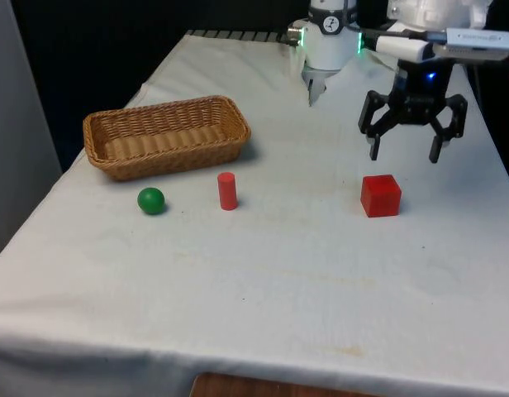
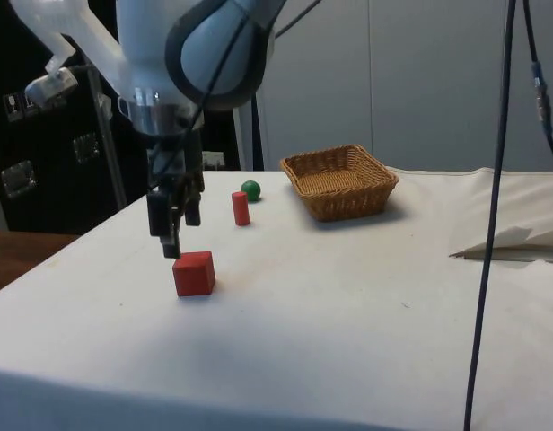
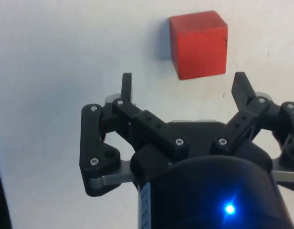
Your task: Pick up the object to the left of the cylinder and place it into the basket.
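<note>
The black tool [image 1: 411, 153] hangs with its two fingers spread apart and nothing between them, a little above the white tabletop [image 1: 263, 281] and toward the edge on the front view's right. Just beside it, on the cloth, sits one red cube [image 1: 380, 195]; the wrist view shows the cube [image 3: 198, 44] lying beyond the fingertips, outside the gap. Nearer the middle of the tabletop stands one upright red cylinder [image 1: 227, 190]. One green ball [image 1: 151, 200] rests near it, toward the edge on the front view's left. One oblong wicker basket [image 1: 166, 136] sits near that same edge, with nothing inside. The side view shows the ball [image 2: 250, 189] just behind the cylinder [image 2: 240, 207].
</note>
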Controlling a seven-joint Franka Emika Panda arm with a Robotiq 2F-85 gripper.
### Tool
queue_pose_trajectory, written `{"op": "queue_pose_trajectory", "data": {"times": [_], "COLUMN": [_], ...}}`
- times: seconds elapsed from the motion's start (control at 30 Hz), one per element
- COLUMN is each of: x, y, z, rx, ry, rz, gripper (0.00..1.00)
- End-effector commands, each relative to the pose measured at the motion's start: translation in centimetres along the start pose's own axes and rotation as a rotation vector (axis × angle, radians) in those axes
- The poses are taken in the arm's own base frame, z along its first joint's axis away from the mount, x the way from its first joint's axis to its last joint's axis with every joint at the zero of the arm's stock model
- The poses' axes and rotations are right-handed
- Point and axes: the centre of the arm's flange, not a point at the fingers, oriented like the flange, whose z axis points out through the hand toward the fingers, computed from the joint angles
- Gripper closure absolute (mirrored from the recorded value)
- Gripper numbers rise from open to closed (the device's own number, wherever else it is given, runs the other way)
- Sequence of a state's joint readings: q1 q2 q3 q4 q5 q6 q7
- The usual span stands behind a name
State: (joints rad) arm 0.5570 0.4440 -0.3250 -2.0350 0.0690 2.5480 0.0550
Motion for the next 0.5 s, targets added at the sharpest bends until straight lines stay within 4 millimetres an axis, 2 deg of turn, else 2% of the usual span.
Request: {"op": "queue_pose_trajectory", "data": {"times": [0.0, 0.13, 0.47], "x": [-0.1, -0.3, -0.6], "y": [0.1, 0.5, 1.5], "z": [0.4, 1.9, 4.1], "rx": [-0.002, -0.004, -0.019], "ry": [0.0, 0.022, 0.045], "rz": [-0.003, -0.02, -0.044], "gripper": [0.0, 0.0, 0.0]}}
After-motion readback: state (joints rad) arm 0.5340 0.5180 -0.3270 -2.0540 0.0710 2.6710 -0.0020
